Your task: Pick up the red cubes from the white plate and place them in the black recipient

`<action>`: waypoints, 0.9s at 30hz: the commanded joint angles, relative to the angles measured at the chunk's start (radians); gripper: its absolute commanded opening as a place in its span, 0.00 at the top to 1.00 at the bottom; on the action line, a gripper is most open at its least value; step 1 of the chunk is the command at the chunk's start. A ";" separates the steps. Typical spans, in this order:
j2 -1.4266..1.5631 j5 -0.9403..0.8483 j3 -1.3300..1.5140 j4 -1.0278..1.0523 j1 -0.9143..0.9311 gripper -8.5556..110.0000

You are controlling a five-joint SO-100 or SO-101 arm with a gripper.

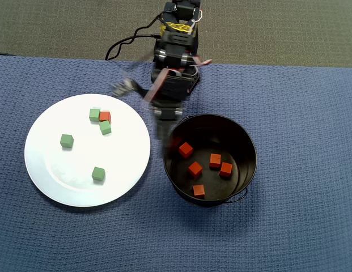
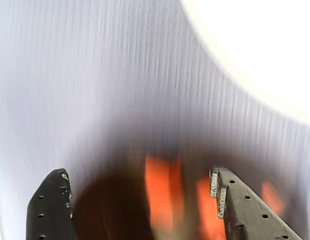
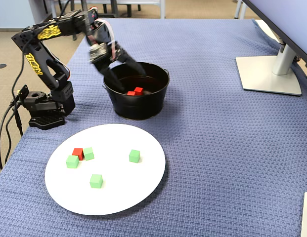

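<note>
Gripper (image 3: 124, 67) over black recipient (image 1: 250, 148) rim, jaws apart, empty; next: last red cube (image 1: 105, 116) on white plate (image 1: 45, 164).

Five red cubes (image 1: 195, 168) lie in the black recipient (image 1: 250, 148); one rests on the white plate (image 1: 51, 164).

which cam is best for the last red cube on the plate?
The overhead view: the red cube is sharp on the white plate, wedged between two green cubes. The fixed view shows it too, smaller and at an angle. The wrist view is motion-blurred and misses it.
</note>
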 commanded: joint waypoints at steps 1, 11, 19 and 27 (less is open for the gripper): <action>0.038 -0.137 0.051 -0.083 0.262 0.69; -0.032 -0.319 0.212 -0.239 0.505 0.91; -0.012 -0.388 0.367 -0.089 0.371 0.93; 0.043 -0.302 0.485 -0.071 0.282 0.93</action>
